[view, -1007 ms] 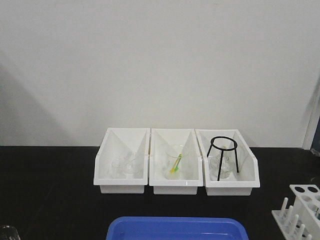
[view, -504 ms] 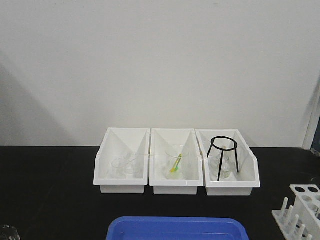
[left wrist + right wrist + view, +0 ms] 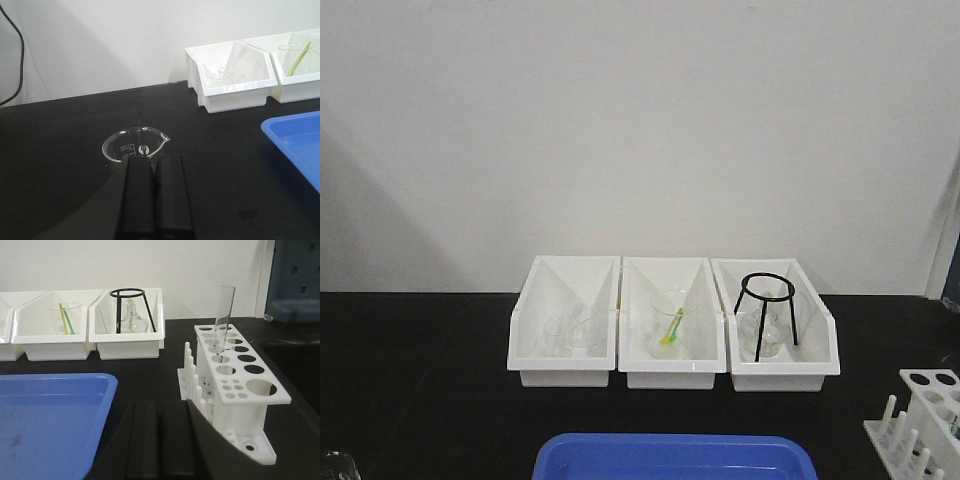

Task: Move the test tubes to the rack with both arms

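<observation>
Nothing moved; clear tube (image 3: 222, 320) stands in rack (image 3: 240, 375).

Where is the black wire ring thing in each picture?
Front view: the black wire tripod ring stands in the rightmost white bin.
Left wrist view: not in it.
Right wrist view: upper middle, in the same bin.
Shared landmark: the blue tray.
</observation>
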Controlling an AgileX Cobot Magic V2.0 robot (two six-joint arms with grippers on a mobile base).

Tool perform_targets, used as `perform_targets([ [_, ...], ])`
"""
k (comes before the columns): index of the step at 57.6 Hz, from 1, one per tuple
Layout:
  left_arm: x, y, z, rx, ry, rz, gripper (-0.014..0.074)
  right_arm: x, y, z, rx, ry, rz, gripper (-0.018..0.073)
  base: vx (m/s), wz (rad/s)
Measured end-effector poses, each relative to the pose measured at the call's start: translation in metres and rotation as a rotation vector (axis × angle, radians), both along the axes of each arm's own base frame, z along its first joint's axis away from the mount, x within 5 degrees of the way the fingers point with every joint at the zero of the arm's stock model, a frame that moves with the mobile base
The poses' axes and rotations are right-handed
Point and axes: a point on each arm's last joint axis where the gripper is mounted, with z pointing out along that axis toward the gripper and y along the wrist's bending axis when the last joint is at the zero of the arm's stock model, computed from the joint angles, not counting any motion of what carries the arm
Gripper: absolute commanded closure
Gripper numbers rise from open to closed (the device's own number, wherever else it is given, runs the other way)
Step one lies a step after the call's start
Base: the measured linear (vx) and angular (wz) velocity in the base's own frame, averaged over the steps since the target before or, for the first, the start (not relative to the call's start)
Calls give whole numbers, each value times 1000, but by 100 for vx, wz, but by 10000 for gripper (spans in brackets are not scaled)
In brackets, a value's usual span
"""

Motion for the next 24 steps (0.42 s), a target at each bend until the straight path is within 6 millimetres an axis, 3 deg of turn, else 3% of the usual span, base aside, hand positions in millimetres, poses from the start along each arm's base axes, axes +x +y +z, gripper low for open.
perform_targets([
  [24,0,0,0,0,0,0,617,0,0,0,-1,0,0,567,0,0],
])
